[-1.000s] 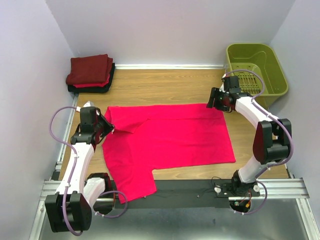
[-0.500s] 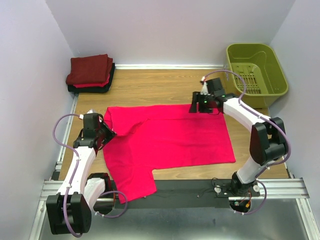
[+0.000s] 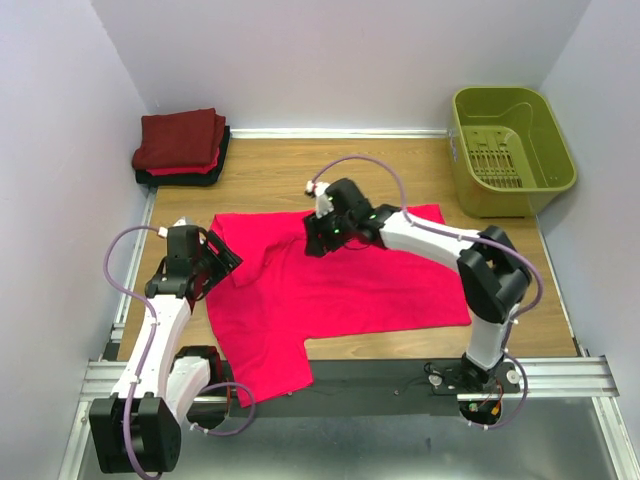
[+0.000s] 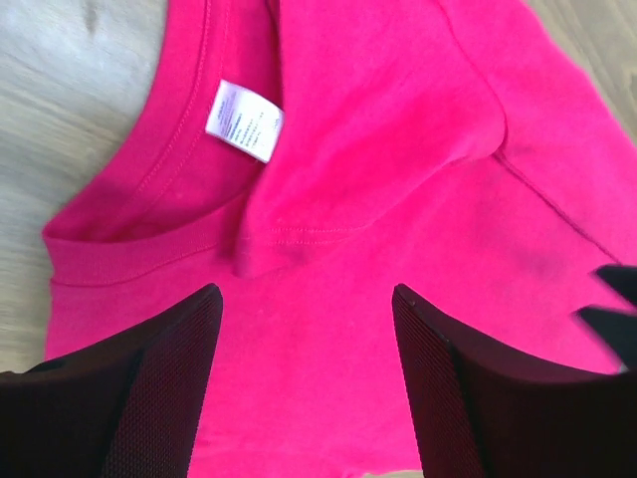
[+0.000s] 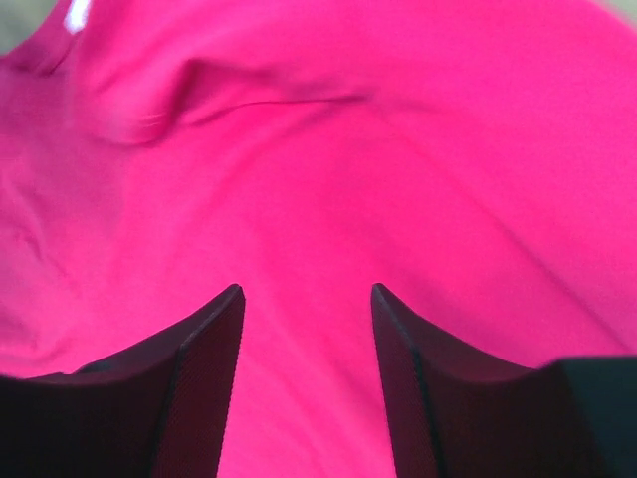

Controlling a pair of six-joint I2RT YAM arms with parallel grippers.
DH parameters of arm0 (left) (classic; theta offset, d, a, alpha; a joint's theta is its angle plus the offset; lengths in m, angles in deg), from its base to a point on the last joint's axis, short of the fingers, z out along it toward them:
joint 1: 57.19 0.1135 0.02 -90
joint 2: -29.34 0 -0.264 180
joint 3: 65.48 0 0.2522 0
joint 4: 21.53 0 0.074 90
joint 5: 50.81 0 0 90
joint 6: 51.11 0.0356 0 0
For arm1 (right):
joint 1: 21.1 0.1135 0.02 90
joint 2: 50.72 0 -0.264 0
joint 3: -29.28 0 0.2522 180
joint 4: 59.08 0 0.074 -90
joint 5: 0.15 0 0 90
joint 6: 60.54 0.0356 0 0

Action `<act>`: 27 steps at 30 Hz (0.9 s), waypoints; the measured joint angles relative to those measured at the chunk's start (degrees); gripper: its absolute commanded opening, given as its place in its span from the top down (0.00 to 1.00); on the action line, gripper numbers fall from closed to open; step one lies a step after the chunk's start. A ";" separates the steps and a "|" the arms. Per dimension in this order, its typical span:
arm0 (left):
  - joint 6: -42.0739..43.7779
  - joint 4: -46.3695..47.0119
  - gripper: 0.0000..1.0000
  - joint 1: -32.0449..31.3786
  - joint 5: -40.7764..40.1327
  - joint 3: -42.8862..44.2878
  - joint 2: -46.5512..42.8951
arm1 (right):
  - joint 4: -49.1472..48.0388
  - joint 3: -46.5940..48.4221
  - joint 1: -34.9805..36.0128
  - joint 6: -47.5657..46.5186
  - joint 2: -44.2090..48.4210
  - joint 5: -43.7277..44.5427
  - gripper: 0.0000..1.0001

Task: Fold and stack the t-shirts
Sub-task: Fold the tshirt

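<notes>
Desk (image 3: 290, 170): wooden, pink-red t-shirt (image 3: 370, 285) spread across it
My left claw (image 4: 307, 299): open, empty, over collar (image 4: 149, 184)
My right claw (image 5: 307, 291): open, empty, above t-shirt

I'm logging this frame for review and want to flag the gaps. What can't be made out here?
Label print, left wrist view: too small to read.
Folded stack, top view: upper layers cover the lower ones, so the count is unclear.
</notes>
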 measured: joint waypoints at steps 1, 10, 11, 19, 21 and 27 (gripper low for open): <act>0.31 -0.37 0.23 -0.07 -0.70 0.68 -0.13 | -1.01 0.42 1.57 -0.33 -0.96 -0.02 0.48; 6.80 4.09 0.26 -0.13 -8.81 7.80 2.51 | -7.80 7.96 10.38 -3.41 -11.50 0.04 0.60; 7.61 5.20 0.26 -0.11 -9.49 7.82 3.43 | -8.04 9.07 10.78 -3.89 -12.70 0.04 0.60; 12.17 11.50 0.26 -0.13 -11.82 6.64 10.49 | -9.84 14.43 12.17 -6.69 -19.17 1.95 0.61; 12.98 13.18 0.26 -0.13 -11.89 5.44 11.15 | -9.88 14.97 12.17 -7.23 -20.28 2.32 0.61; 13.79 17.51 0.27 -0.13 -11.98 2.05 12.13 | -9.81 16.68 12.37 -7.93 -23.08 2.62 0.61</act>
